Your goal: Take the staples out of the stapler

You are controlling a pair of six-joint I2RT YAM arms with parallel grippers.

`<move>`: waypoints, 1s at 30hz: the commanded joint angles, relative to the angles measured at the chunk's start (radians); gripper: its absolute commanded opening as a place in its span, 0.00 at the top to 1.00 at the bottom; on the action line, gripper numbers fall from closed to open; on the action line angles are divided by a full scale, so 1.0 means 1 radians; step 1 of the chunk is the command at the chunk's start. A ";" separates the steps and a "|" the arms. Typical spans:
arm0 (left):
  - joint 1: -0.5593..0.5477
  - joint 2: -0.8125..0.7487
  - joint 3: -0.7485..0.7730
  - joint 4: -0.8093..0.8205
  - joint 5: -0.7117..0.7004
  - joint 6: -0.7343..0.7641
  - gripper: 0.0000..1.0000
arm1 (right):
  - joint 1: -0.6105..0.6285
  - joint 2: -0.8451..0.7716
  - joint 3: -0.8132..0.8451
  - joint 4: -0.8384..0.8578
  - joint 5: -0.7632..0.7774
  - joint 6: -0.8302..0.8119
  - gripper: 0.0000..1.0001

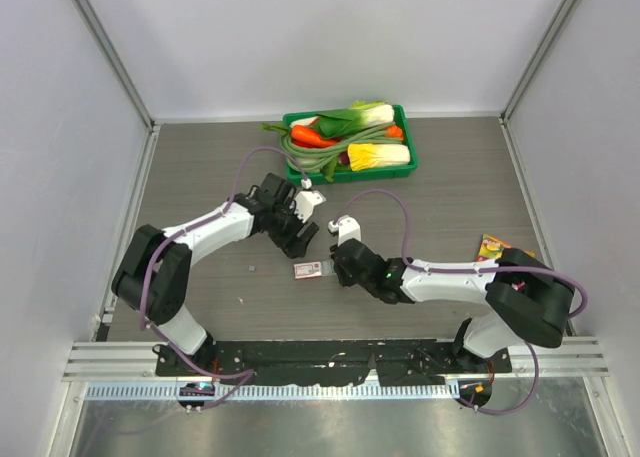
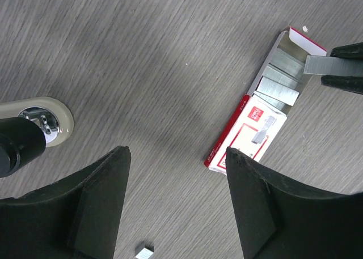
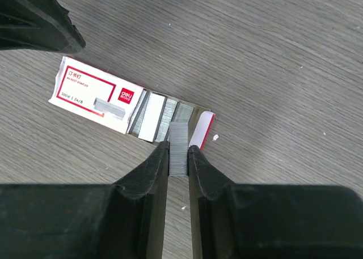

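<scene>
My right gripper point(image 3: 178, 149) is shut on a grey strip of staples point(image 3: 179, 135), held just over the open end of a white-and-red staple box point(image 3: 93, 94) that has more strips inside. The left wrist view shows the box point(image 2: 249, 131) and the held strip point(image 2: 320, 64) too. My left gripper point(image 2: 177, 152) is open and empty above bare table, left of the box. A tiny loose staple piece point(image 2: 144, 251) lies below it. A small white object, my left arm's camera mount, sits by the left gripper point(image 1: 300, 239); a pale oval part with shiny metal point(image 2: 42, 120) shows at the left edge.
A green tray point(image 1: 412, 149) of toy vegetables stands at the back of the table. A colourful packet point(image 1: 492, 247) lies at the right by the right arm. Grey walls enclose the table on three sides.
</scene>
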 commanded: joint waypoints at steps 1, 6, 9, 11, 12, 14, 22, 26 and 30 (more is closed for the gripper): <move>-0.016 -0.013 -0.014 0.068 -0.025 -0.023 0.29 | 0.006 0.011 0.043 0.057 0.043 0.021 0.99; -0.028 -0.007 -0.032 0.085 -0.039 -0.033 0.29 | 0.006 0.034 0.063 0.063 0.045 0.020 0.99; -0.031 -0.007 -0.040 0.089 -0.039 -0.033 0.29 | 0.006 0.052 0.075 0.062 0.040 0.020 0.99; -0.034 -0.009 -0.041 0.091 -0.043 -0.033 0.29 | 0.006 0.058 0.083 0.063 0.036 0.020 0.99; -0.034 -0.009 -0.043 0.091 -0.046 -0.032 0.29 | 0.006 0.066 0.084 0.063 0.036 0.020 0.99; -0.034 -0.007 -0.047 0.091 -0.045 -0.029 0.29 | 0.006 0.070 0.092 0.060 0.039 0.020 0.99; -0.037 -0.010 -0.056 0.094 -0.043 -0.026 0.30 | 0.006 0.101 0.109 0.034 0.043 0.024 0.99; -0.039 -0.018 -0.058 0.094 -0.048 -0.020 0.30 | 0.006 0.113 0.115 0.030 0.043 0.026 0.99; -0.040 -0.024 -0.061 0.091 -0.049 -0.020 0.30 | 0.004 0.124 0.119 0.024 0.042 0.026 0.99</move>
